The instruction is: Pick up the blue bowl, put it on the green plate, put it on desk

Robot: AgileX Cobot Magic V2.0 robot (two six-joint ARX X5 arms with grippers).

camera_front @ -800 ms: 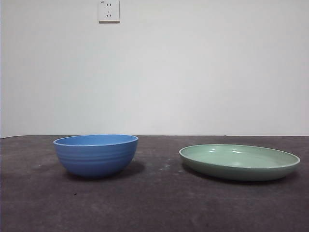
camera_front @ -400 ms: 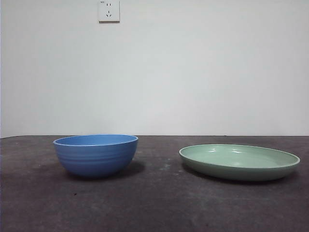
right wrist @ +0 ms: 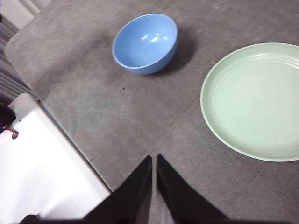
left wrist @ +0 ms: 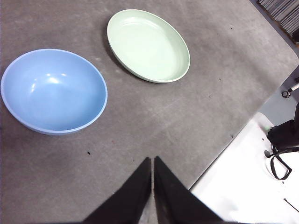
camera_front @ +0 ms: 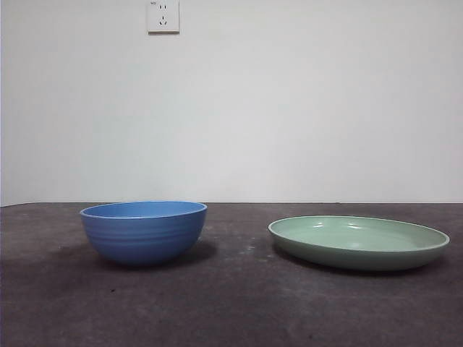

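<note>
One blue bowl [camera_front: 143,232]: deep, round, medium blue, faint horizontal ridges on the outer wall, glossy inside (highlights show in both wrist views). It sits upright on the desk [camera_front: 231,303], which is dark grey-brown and mottled. One green plate [camera_front: 359,242]: pale mint, wide, shallow, low raised rim, flat on the desk, apart from the bowl with bare desk between. Both appear empty. Left end effector [left wrist: 153,163] hangs above the desk short of the bowl, jaws together. Right end effector [right wrist: 154,161] likewise, jaws together, nearer the plate than the bowl. White wall socket [camera_front: 163,16] above the bowl.
</note>
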